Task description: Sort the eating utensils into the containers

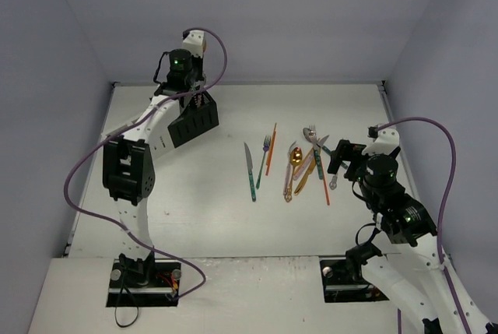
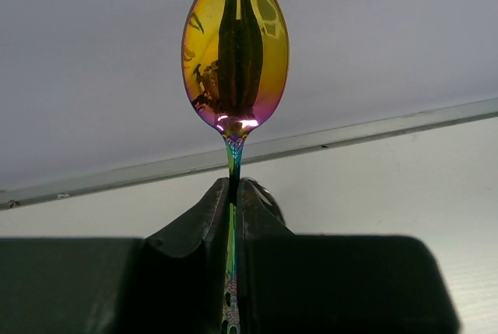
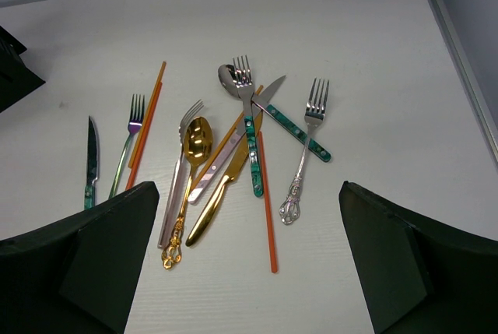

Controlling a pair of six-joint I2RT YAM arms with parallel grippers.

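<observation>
My left gripper [image 2: 233, 191] is shut on the thin stem of an iridescent gold-purple spoon [image 2: 236, 46], which it holds bowl-up in the air. In the top view this gripper [image 1: 194, 120] is raised at the table's back left. The other utensils lie mid-table: a teal-handled knife [image 3: 91, 164], a rainbow fork [image 3: 128, 143], orange sticks [image 3: 148, 124], a gold spoon [image 3: 192, 159], a gold knife [image 3: 218, 194], a teal-handled fork [image 3: 250, 139] and an ornate silver fork [image 3: 305, 151]. My right gripper [image 3: 247, 194] is open and empty above the near ends of the pile [image 1: 307, 164]. A black caddy is at the table's back left, under my left gripper.
The table's far edge and back wall [image 2: 350, 128] stand behind the spoon. The table's right edge [image 3: 459, 54] runs close to the pile. A dark shape [image 3: 12, 69] shows at the upper left of the right wrist view; it is the caddy.
</observation>
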